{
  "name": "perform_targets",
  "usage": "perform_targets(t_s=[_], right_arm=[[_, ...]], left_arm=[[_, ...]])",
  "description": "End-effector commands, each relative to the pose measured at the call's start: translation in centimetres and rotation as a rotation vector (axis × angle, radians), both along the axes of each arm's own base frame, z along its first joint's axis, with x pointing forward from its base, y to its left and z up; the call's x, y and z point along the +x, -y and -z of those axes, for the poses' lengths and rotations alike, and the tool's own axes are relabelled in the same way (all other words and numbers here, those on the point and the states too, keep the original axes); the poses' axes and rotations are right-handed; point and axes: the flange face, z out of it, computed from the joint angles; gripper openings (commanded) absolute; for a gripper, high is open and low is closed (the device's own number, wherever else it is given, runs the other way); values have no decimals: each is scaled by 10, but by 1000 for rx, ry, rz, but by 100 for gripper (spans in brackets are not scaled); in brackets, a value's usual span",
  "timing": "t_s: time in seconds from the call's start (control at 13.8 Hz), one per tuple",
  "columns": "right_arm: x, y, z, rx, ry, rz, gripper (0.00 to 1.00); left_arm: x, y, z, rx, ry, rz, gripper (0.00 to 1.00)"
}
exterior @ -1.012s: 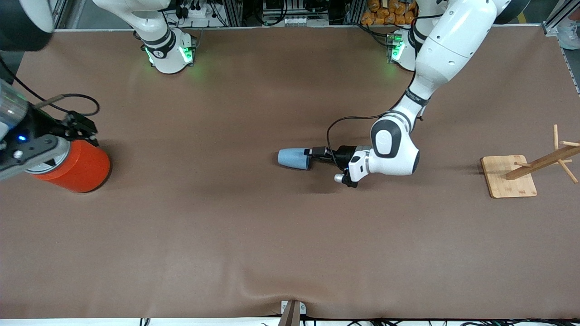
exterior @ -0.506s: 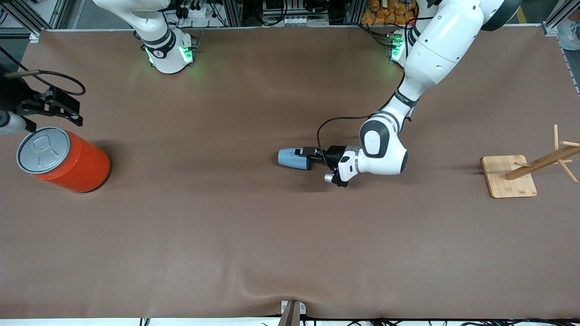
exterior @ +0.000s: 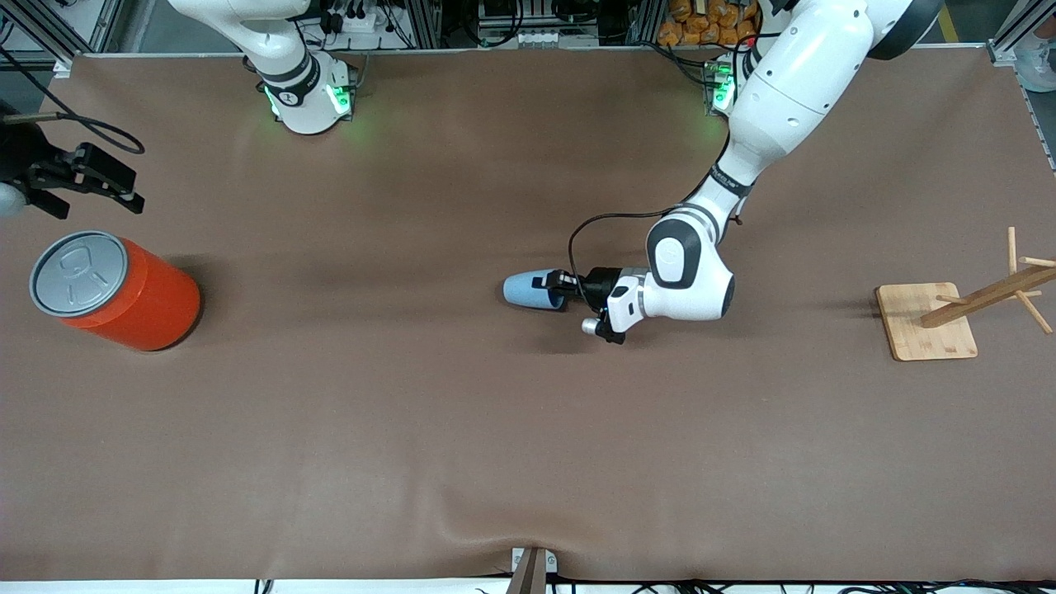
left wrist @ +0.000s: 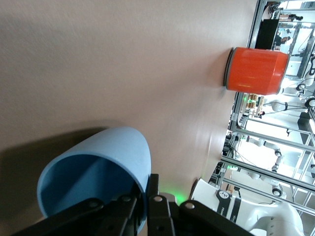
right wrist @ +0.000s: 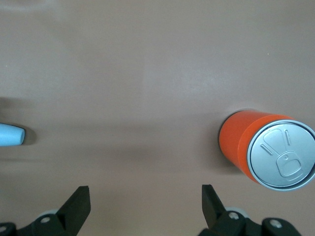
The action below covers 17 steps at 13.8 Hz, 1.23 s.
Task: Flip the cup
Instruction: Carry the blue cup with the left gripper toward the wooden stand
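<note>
Here the wide brown table [exterior: 412,429] carries only a few things, well apart from each other. The large orange can with a grey pull-tab lid [exterior: 115,290] stands upright at the right arm's end of the table; the right gripper [exterior: 78,177] hangs up in the air just beside it, its fingers spread wide and holding nothing, so I judge this arm is waiting. At the left arm's end lies the bamboo rack with a square base and slanted pegs [exterior: 928,320], probably a place for hanging cups.

The small light-blue tapered plastic cup with no handle [exterior: 528,290] lies on its side near the middle of the table, its narrow closed bottom toward the can and its open mouth toward the left gripper [exterior: 554,285]. This gripper is low at the table and is clamped on the rim: in the left wrist view one finger [left wrist: 98,214] sits inside the darker blue inside and the other outside the wall. Such a pinch on the rim, I think, allows the wrist to turn the cup upright
</note>
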Motion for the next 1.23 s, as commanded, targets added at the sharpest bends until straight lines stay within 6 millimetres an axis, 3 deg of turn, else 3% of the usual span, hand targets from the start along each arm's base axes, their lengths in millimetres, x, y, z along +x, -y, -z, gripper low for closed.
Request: perform_targets(t_s=[0.0, 0.29, 0.43, 0.51, 0.58, 0.65, 0.72, 0.87, 0.94, 1.08, 1.16], right_arm=[[-3, -6, -9, 13, 41, -26, 100], [0, -5, -32, -5, 60, -25, 100], [0, -2, -32, -7, 57, -20, 100], [-1, -2, -31, -7, 44, -21, 100], [-2, 1, -31, -7, 40, -17, 100], [-2, 1, -30, -7, 37, -15, 100], [-2, 1, -30, -9, 37, -15, 100], [-2, 1, -30, -9, 37, -15, 100], [-2, 0, -30, -9, 37, -16, 100], [-2, 0, -30, -9, 37, -18, 100], [-2, -1, -30, -9, 35, -20, 100]], left_arm=[[17, -14, -14, 25, 12, -42, 0], [47, -20, -104, 184, -61, -112, 0], [75, -61, -129, 353, 8, -120, 0], [85, -92, -139, 452, 68, -101, 0], [106, -152, -149, 568, 135, -98, 0], [118, -200, -151, 644, 151, -87, 0], [124, -235, -152, 704, 165, -84, 0], [128, -284, -156, 785, 179, -101, 0], [131, -320, -155, 826, 182, -113, 0], [133, -399, -141, 905, 207, -88, 0], [131, -427, -135, 917, 201, -105, 0]])
